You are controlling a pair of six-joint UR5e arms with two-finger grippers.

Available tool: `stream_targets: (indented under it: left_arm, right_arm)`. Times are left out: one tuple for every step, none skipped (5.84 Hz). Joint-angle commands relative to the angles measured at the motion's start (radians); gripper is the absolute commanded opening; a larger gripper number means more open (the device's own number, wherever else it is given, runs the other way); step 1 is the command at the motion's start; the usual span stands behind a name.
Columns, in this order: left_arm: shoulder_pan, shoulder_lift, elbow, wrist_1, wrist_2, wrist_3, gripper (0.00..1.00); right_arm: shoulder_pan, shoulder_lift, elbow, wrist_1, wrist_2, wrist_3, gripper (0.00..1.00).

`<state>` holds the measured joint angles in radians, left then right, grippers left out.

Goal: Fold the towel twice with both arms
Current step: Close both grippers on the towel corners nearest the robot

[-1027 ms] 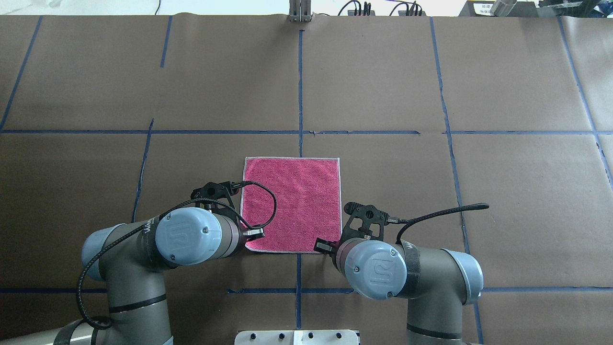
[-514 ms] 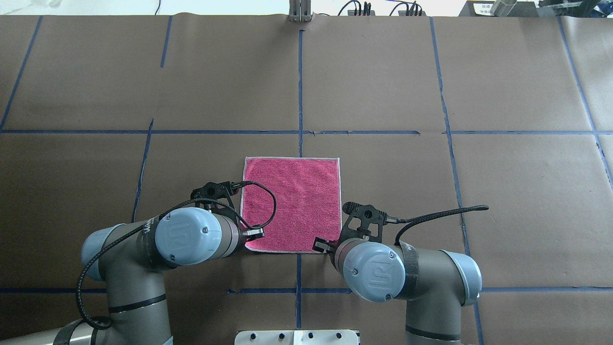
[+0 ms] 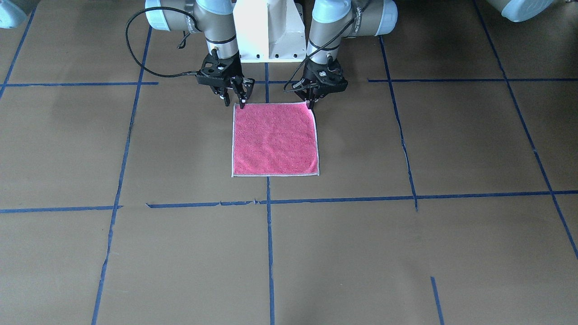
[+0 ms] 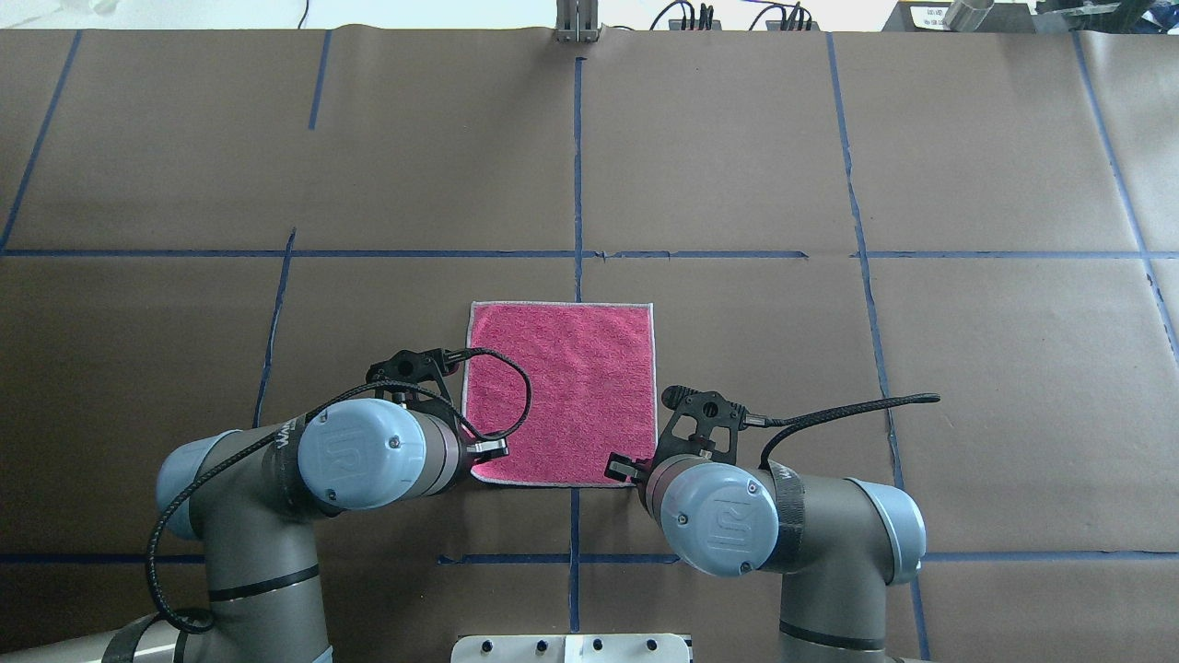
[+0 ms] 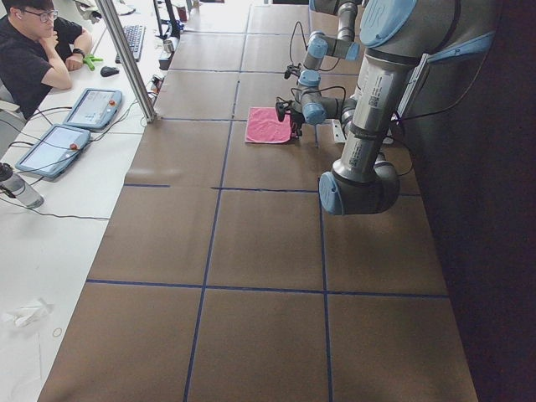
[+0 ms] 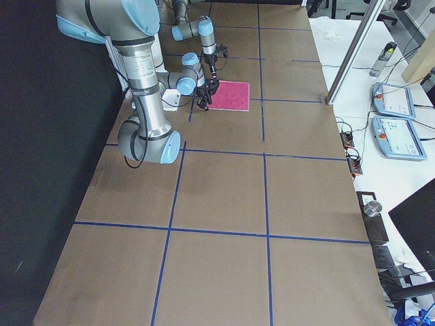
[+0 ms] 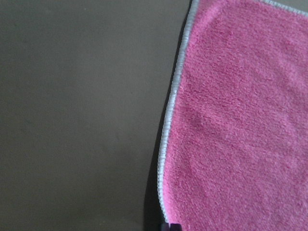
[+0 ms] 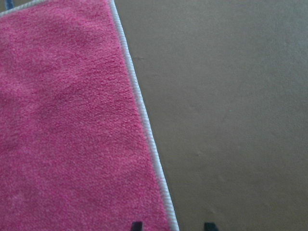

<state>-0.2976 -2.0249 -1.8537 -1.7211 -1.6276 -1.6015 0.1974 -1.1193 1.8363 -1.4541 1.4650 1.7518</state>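
Towel [image 3: 274, 139] lies flat on the counter [image 3: 135, 149], with the left end effector [image 3: 310, 106] apparently pinched shut on one robot-side corner and the right end effector [image 3: 234, 101] straddling the other, fingers apart, for a joint fold.

The silver-grey jointed left arm [image 4: 262, 543] and the silver-grey jointed right arm [image 4: 834, 543] are made of round metal tubes ringed with thin black bands. Their joints end in rounded light blue caps [image 4: 355, 453], each embossed with a logo and set with small screws. A black braided left cable [image 4: 523, 396] and a black braided right cable [image 4: 847, 408] trail from the wrists. The black two-finger left end effector [image 3: 310, 104] and the black two-finger right end effector [image 3: 234, 102] have open, skeletal frames. A white boxy pedestal [image 3: 266, 31] with dark holes carries both arms.
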Motion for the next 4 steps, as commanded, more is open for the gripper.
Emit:
stream_targets:
  left_arm:
    - [0.000, 0.000, -0.002, 0.000, 0.000, 0.000, 0.03]
    - [0.000, 0.000, -0.002, 0.000, 0.000, 0.000, 0.03]
    - [-0.002, 0.000, -0.004, 0.000, 0.000, 0.002, 0.03]
    - [-0.002, 0.000, -0.004, 0.000, 0.000, 0.002, 0.03]
  right_arm:
    - [-0.001, 0.001, -0.006, 0.000, 0.000, 0.000, 0.53]
    - [-0.003, 0.003, -0.006, 0.000, 0.000, 0.000, 0.53]
    - [-0.004, 0.004, -0.006, 0.000, 0.000, 0.002, 0.52]
    - [-0.004, 0.004, -0.006, 0.000, -0.008, 0.002, 0.51]
